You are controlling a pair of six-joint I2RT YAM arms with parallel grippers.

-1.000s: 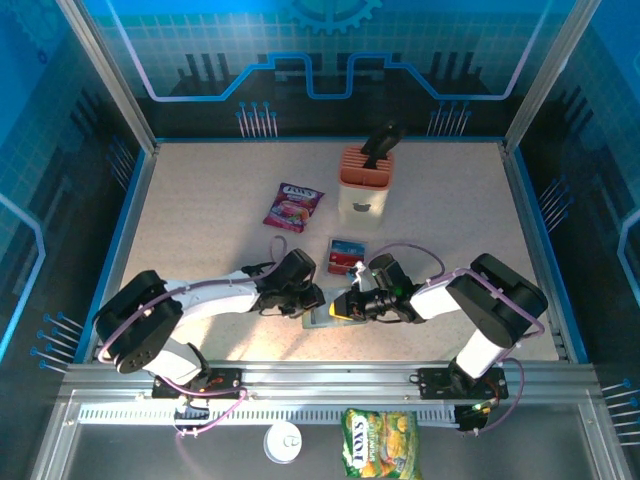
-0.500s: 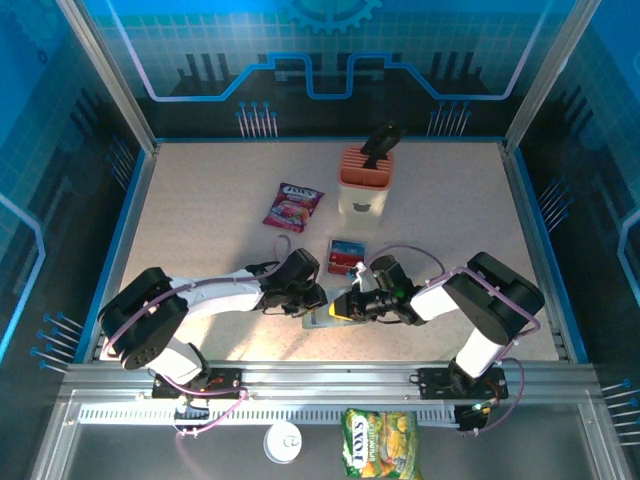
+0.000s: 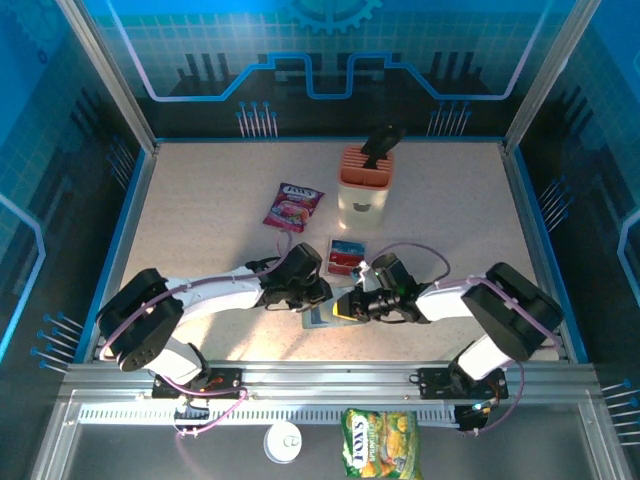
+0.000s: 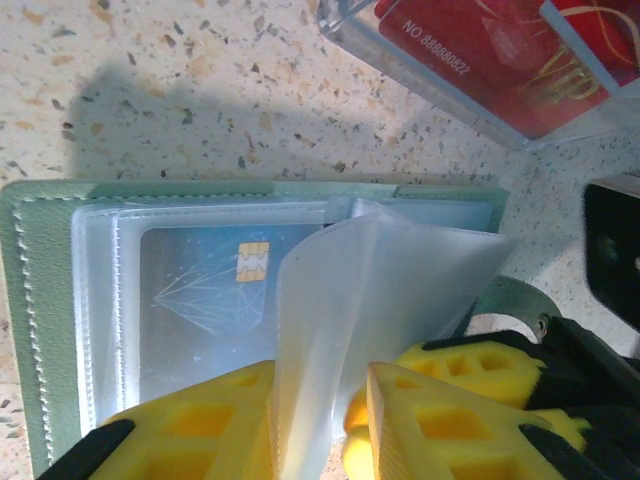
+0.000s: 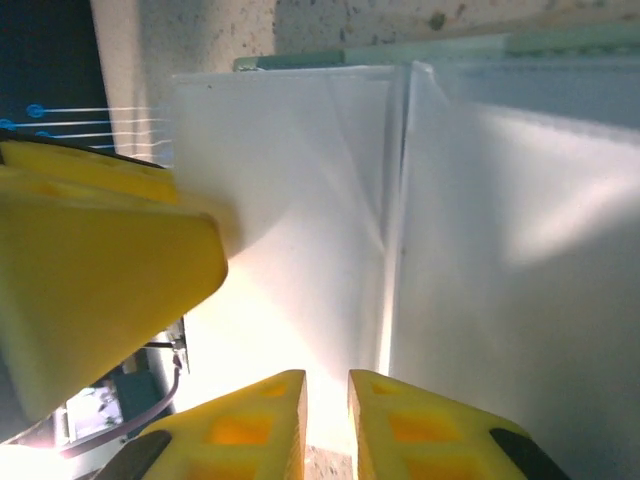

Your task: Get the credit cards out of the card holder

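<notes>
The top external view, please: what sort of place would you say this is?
Probably a robot lab cell: blue circuit-print wall panels, aluminium frame rail and a speckled table.

**Three Views, One Spot**

Top external: hung high at 6 o'clock, faced down toward 12 o'clock, took in the whole table (image 3: 200, 220). Left wrist: sat near the open card holder (image 4: 40, 300), looked down. Right wrist: closer yet, almost against its clear sleeves (image 5: 480, 250). Shared by all: the card holder, at the table's 6 o'clock.
</notes>
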